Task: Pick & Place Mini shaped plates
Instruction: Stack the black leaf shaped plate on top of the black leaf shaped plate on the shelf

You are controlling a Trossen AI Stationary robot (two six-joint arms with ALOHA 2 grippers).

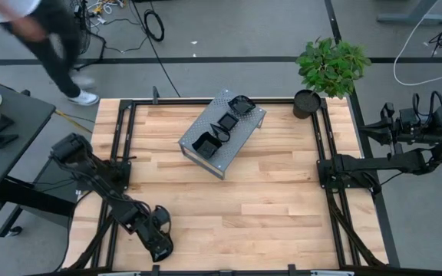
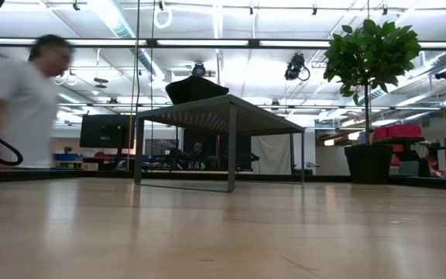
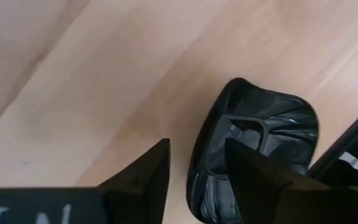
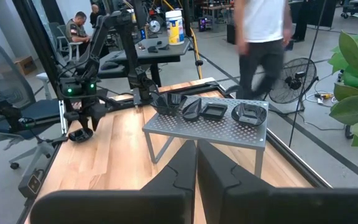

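One mini shaped plate (image 3: pixel 253 146), a glossy black dish with a wavy rim, lies flat on the wood near the table's near left corner. My left gripper (image 3: pixel 194 171) (image 1: pixel 159 244) points steeply down over it, open. One finger (image 3: pixel 257 177) stands over the dish's hollow, the other (image 3: pixel 145 177) outside its rim, over bare wood. Several more black dishes (image 1: pixel 227 123) (image 4: pixel 215 111) rest on top of the grey perforated metal stand (image 1: pixel 222 132). My right gripper (image 4: pixel 196 163) waits shut, raised beyond the table's right edge. My left gripper straddles the rim of the dish (image 3: pixel 197 168) from above, slanting down. Whether either finger touches the dish I cannot tell. The dish lies on the table.
The metal stand (image 2: pixel 207 116) sits at the table's far middle. A potted plant (image 1: pixel 307 103) stands at the far right corner. A black frame (image 1: pixel 117 153) borders the table's left and right sides. A person (image 1: pixel 52 38) walks past beyond the far left corner.
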